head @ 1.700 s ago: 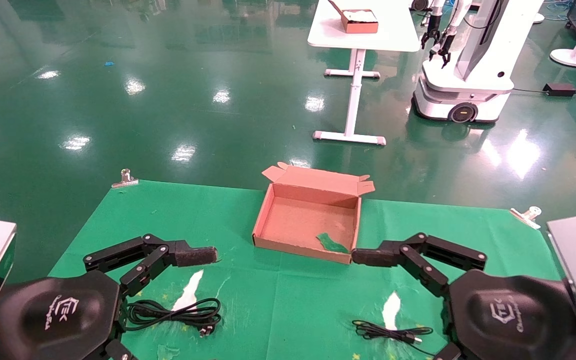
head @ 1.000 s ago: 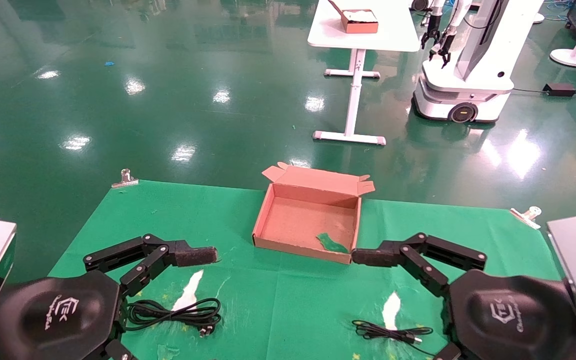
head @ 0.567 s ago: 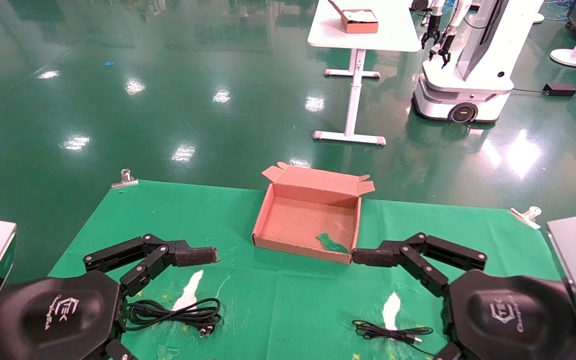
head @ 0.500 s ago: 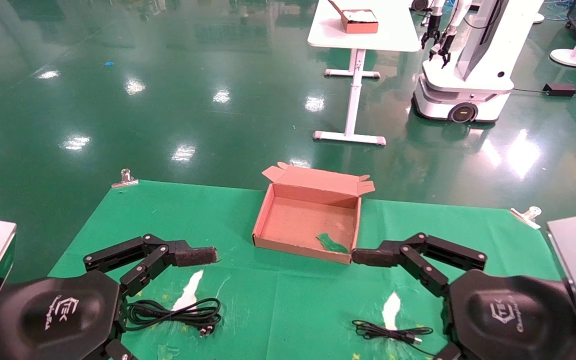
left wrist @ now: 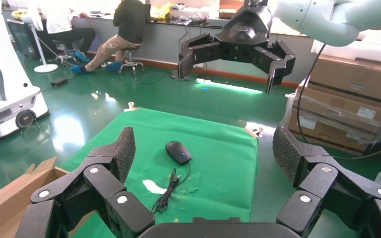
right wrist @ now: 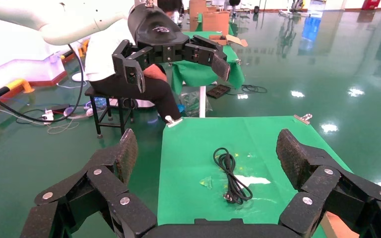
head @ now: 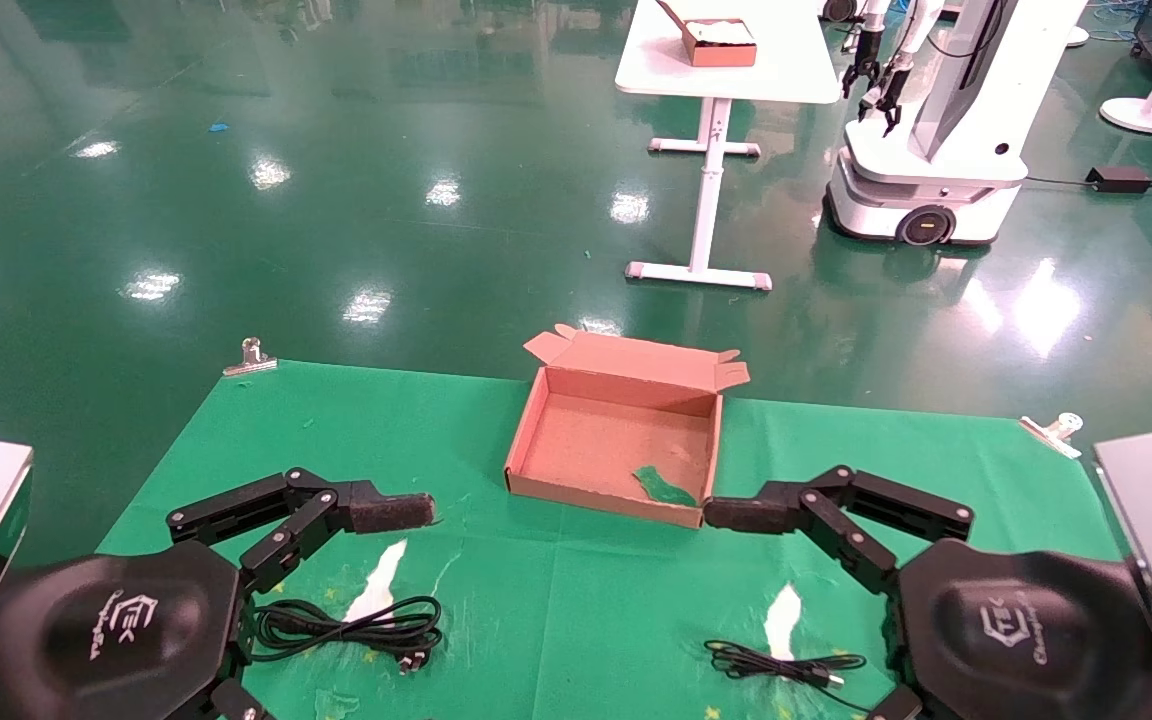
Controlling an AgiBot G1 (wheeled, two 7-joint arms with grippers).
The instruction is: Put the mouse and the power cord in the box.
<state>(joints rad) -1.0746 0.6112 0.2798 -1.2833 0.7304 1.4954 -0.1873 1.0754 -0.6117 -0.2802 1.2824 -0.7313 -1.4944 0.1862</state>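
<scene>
The open brown box (head: 616, 450) stands mid-table with a green scrap (head: 664, 487) inside. The coiled power cord (head: 351, 625) lies near the front left, below my left gripper; the right wrist view shows this power cord (right wrist: 233, 176) too. The mouse (left wrist: 178, 151) lies on the cloth in the left wrist view; in the head view my right arm hides it and only its thin cable (head: 786, 665) shows. My left gripper (left wrist: 204, 144) and right gripper (right wrist: 206, 139) hover open and empty, one finger (head: 391, 512) left of the box, another finger (head: 746, 515) at its front right corner.
Metal clips (head: 251, 357) (head: 1054, 430) pin the green cloth at the far corners. White tears (head: 376, 580) (head: 781, 620) show in the cloth. Beyond the table are a white table (head: 786, 75) with a small box and another robot (head: 936, 130).
</scene>
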